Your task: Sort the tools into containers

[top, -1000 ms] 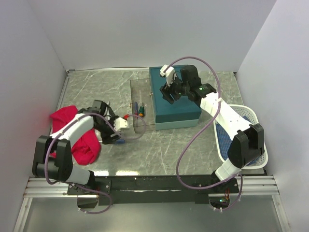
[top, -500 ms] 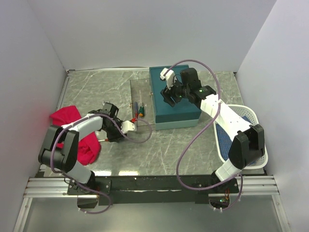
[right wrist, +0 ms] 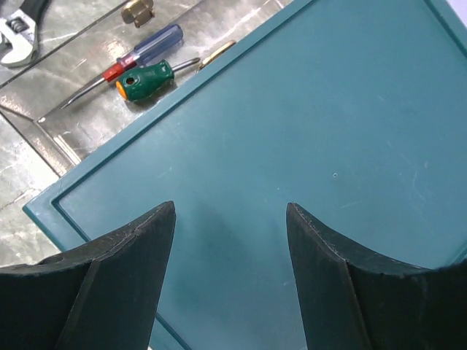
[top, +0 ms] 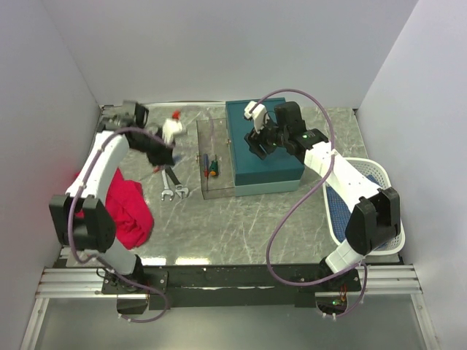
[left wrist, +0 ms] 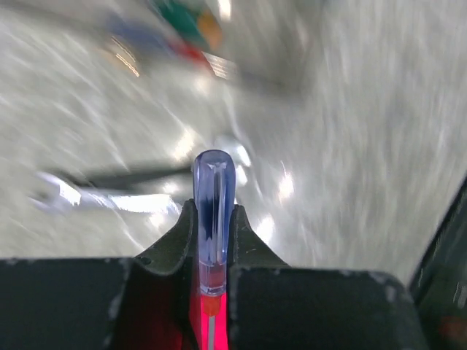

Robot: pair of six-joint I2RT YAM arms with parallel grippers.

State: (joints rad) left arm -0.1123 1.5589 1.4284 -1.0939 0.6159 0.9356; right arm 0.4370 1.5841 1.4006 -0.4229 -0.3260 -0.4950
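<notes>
Left to right, overhead view unless stated.

1. Red cloth [top: 128, 211]: lies bunched at the counter's [top: 241, 226] left edge, against the side wall. The left arm covers part of it.

2. Left tool [left wrist: 213, 222]: raised over the rear left of the counter. Its jaws are closed on a screwdriver with a clear blue and red handle [left wrist: 214, 182]; the blue end stands out past the fingertips. The left wrist view is motion-blurred, so everything below the handle shows only as smears.

3. Silver wrenches [top: 174, 188]: lie together on the bare counter, between the cloth and the clear drawer [top: 217, 135].

4. Clear drawer: stands pulled out from the left side of the teal box [top: 270, 164]. In it rest the red-and-blue-handled screwdriver [right wrist: 142, 57] and the stubby orange-and-green screwdriver [right wrist: 148, 79], just beside each other.

5. Right tool [right wrist: 230, 208]: held over the flat top face of the teal box, jaws spread wide, nothing between them.

6. White basket [top: 379, 175]: at the counter's right edge, against the wall. The right arm hides most of its blue lining.

7. Open counter runs along the near side, in front of the box and drawer.
</notes>
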